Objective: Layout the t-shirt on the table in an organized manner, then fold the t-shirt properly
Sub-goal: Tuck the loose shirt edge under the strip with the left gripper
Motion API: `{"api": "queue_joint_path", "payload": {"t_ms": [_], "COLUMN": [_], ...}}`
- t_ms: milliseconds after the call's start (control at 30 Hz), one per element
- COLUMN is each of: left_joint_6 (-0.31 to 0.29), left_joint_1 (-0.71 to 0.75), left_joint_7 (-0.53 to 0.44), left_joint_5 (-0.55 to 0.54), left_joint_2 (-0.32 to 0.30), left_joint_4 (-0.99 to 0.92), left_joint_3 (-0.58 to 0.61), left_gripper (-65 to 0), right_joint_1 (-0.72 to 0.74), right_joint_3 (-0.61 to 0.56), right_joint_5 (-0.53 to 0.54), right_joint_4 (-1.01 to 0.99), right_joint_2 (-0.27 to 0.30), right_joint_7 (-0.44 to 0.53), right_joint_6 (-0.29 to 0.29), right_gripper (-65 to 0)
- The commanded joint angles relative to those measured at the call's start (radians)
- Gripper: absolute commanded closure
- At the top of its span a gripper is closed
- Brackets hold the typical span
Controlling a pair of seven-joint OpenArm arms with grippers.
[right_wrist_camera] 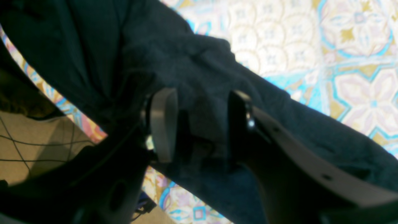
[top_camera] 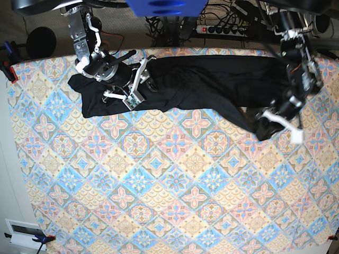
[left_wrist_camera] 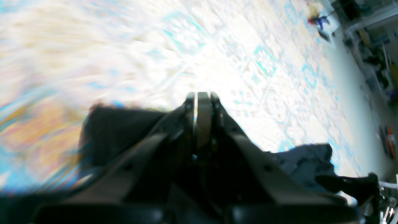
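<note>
The black t-shirt [top_camera: 212,79] lies stretched in a long band along the far side of the table [top_camera: 169,185]. My left gripper [top_camera: 263,128] is at the shirt's lower right end. In the left wrist view its fingers [left_wrist_camera: 203,102] are pressed together, with black fabric [left_wrist_camera: 118,130] bunched on both sides over the blurred table [left_wrist_camera: 248,46]. My right gripper [top_camera: 130,87] is over the shirt's left end. In the right wrist view it [right_wrist_camera: 200,121] stands open, and dark cloth [right_wrist_camera: 186,56] lies between and under the fingers on the table [right_wrist_camera: 342,46].
A power strip [top_camera: 222,29] and cables sit behind the table's far edge. A clamp [top_camera: 6,61] grips the far left corner. A white box [top_camera: 21,230] stands off the near left corner. Floor with cables [right_wrist_camera: 31,140] shows beyond the edge.
</note>
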Motion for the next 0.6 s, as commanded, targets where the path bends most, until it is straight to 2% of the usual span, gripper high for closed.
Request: {"api": "queue_joint_path", "payload": {"t_ms": [0,233,567], "left_joint_6": [-0.003,-0.004,-0.004], "left_joint_1": [0.021,0.139,0.139], "left_joint_7": [-0.011,-0.014,-0.006], "left_joint_5": [-0.011,-0.006,0.054], "left_joint_2": [-0.011,-0.011,-0.012], "left_joint_4": [0.025,0.028,0.03], "left_joint_3": [-0.04,-0.202,-0.262], "left_gripper": [0.0,0.0,0.0], "right_joint_1": [0.002,0.001,0.001], "right_joint_3": [0.0,-0.004,-0.004], "right_joint_5": [0.015,0.015,0.015], "right_joint_4": [0.017,0.017,0.017], "right_joint_2": [0.004,0.004,0.004], "right_joint_7": [0.019,0.019,0.019], "right_joint_6": [0.005,0.005,0.005], "right_gripper": [-25.3,-25.3,-25.3]}}
